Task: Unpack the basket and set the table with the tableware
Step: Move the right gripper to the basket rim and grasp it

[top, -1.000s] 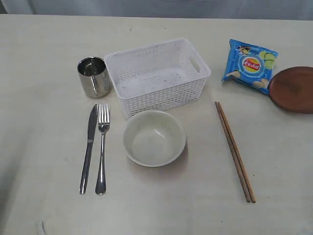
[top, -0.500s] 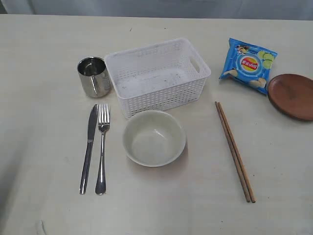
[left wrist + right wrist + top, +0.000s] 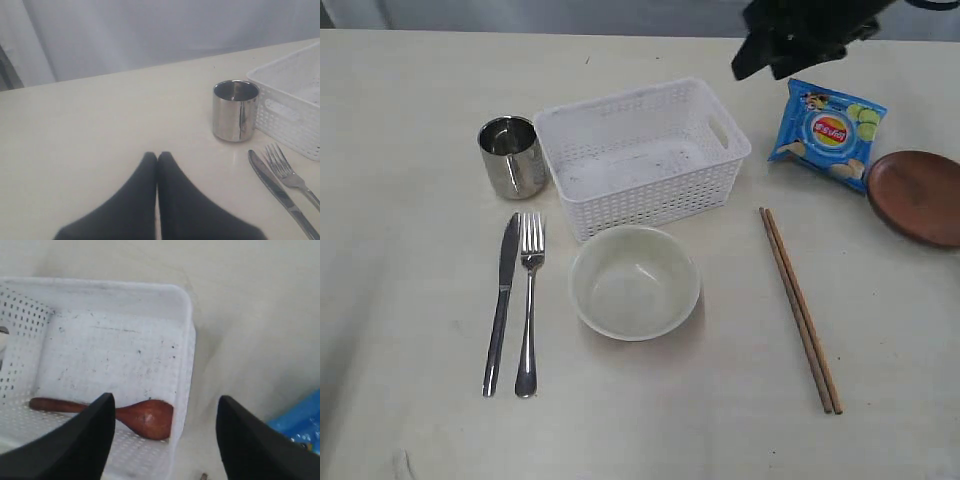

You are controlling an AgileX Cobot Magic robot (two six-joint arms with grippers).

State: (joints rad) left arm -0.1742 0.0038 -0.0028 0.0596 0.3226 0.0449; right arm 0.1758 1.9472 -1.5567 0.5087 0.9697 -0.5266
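Table [image 3: 420, 70] open beyond basket [image 3: 650, 195] rim; spoon [image 3: 145, 417] seemingly against wall.

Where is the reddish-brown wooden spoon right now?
The reddish-brown wooden spoon lies flat on the floor of the white perforated plastic basket, close to one wall; only the right wrist view shows it.

item: blue crisp bag [image 3: 830, 135] | place: upper right of the exterior frame | pose: lying flat, face up, slightly skewed | print: round red-and-yellow logo, green slices in one corner | also: pale grey backdrop [image 3: 150, 35] across the top of the frame
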